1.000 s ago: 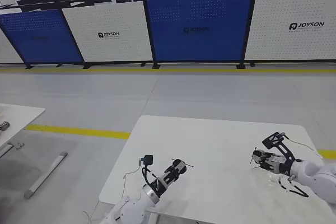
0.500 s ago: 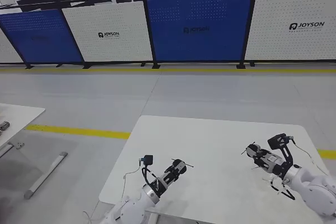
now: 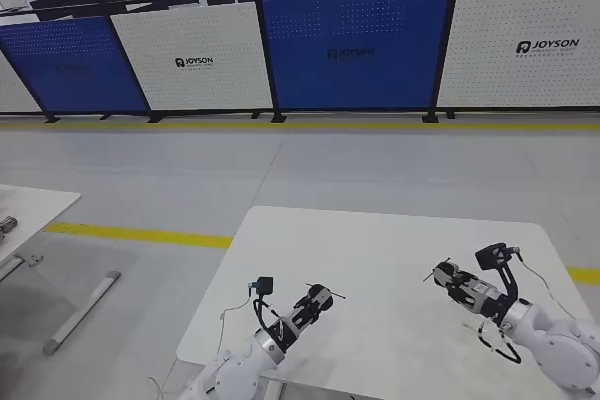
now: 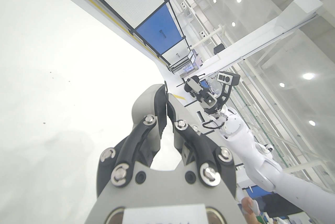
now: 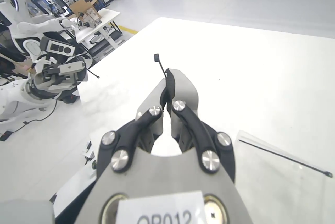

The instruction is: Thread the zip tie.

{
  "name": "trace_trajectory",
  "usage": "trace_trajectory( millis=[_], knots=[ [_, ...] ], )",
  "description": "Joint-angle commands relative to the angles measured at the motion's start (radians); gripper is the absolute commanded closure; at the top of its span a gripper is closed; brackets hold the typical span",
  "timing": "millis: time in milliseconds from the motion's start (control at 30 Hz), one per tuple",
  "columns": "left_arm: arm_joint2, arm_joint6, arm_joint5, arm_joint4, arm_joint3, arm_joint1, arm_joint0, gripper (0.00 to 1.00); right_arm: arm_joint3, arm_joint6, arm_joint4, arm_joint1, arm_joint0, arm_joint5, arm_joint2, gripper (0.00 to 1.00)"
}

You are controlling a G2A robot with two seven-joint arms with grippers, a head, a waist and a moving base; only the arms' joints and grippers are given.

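The right gripper (image 3: 442,274) is at the lower right of the top view, over the white table (image 3: 380,240). Its two fingers are pressed together on a thin black zip tie (image 5: 160,64). The small square head of the zip tie sticks out past the fingertips. The left gripper (image 3: 320,296) is at the lower left of the top view, near the table's front edge and well apart from the right gripper. Its fingers are pressed together too, and a second tie (image 3: 332,293) pokes out of them as a thin black line. A clear bag (image 5: 261,170) lies flat on the table beside the right arm. A third tie (image 5: 282,155) lies straight across the bag, though whether it is inside or on top is hard to tell
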Motion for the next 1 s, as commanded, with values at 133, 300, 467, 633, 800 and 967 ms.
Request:
trace_trajectory(
  millis=[133,300,467,633,800,967],
  knots=[
    [0.0,0.0,0.0,0.0,0.0,0.0,0.0,1.0,-0.014,-0.034,0.054,-0.019,-0.021,-0.021,0.015,1.0],
    [0.0,0.0,0.0,0.0,0.0,0.0,0.0,1.0,-0.03,-0.048,0.098,-0.04,-0.031,-0.021,0.013,1.0],
    [0.0,0.0,0.0,0.0,0.0,0.0,0.0,1.0,-0.025,-0.045,0.109,-0.044,-0.031,-0.021,0.013,1.0],
    [0.0,0.0,0.0,0.0,0.0,0.0,0.0,1.0,-0.025,-0.045,0.109,-0.044,-0.031,-0.021,0.013,1.0],
    [0.0,0.0,0.0,0.0,0.0,0.0,0.0,1.0,-0.027,-0.092,0.122,-0.051,-0.051,-0.021,0.028,1.0],
    [0.0,0.0,0.0,0.0,0.0,0.0,0.0,1.0,-0.038,-0.236,0.129,-0.062,-0.128,-0.021,0.048,1.0]
  ],
)
